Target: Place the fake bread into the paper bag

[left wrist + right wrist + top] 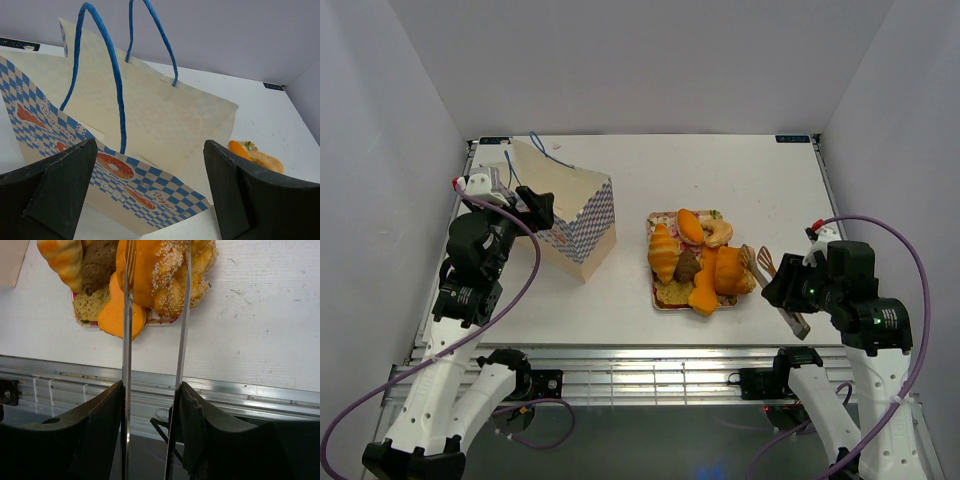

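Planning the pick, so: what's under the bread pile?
A floral tray, showing only at its rim. The bread covers its middle, so anything lying there is hidden. Toast sits lowest, partly buried.

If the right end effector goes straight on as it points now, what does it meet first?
Probably the bread: the tongs in the right end effector reach over the seeded roll, though height is unclear.

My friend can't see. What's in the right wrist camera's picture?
The right gripper holds metal tongs, their two thin arms reaching over a heap of orange and brown fake bread on a white table.
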Robot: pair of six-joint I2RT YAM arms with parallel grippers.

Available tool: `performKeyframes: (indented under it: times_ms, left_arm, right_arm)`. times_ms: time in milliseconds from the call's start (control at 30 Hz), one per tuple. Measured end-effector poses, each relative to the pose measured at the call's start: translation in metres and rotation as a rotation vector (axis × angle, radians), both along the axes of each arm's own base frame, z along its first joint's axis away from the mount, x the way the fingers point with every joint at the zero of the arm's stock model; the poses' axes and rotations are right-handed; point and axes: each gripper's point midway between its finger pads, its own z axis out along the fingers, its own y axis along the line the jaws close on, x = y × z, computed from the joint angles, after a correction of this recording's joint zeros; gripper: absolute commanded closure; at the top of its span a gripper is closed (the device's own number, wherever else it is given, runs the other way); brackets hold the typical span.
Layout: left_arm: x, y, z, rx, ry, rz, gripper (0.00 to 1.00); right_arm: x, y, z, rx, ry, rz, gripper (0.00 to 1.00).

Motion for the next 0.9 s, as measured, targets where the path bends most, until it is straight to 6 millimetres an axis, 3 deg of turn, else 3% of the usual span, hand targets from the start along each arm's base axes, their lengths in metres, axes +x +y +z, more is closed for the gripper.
performKeyframes:
  times_ms: [267, 433, 667, 900]
  left_arm:
    - [-0.001, 0.0, 0.001, -0.001, -0.002, -0.003, 0.02]
    - [-0.001, -0.001, 0.001, -0.001, -0.002, -0.004, 0.02]
    - [-0.001, -0.001, 0.001, -0.001, -0.002, -0.004, 0.02]
    - [-0.001, -0.001, 0.001, -0.001, -0.003, -0.005, 0.02]
  right_arm:
    - [-0.007, 0.005, -0.018, 0.023, 0.049, 0.023, 0.48]
    - [-0.008, 0.007, -0.02, 0.028, 0.055, 0.028, 0.49]
    - [-0.009, 0.011, -0.027, 0.052, 0.076, 0.043, 0.56]
    - [-0.005, 0.02, -0.021, 0.096, 0.053, 0.062, 0.66]
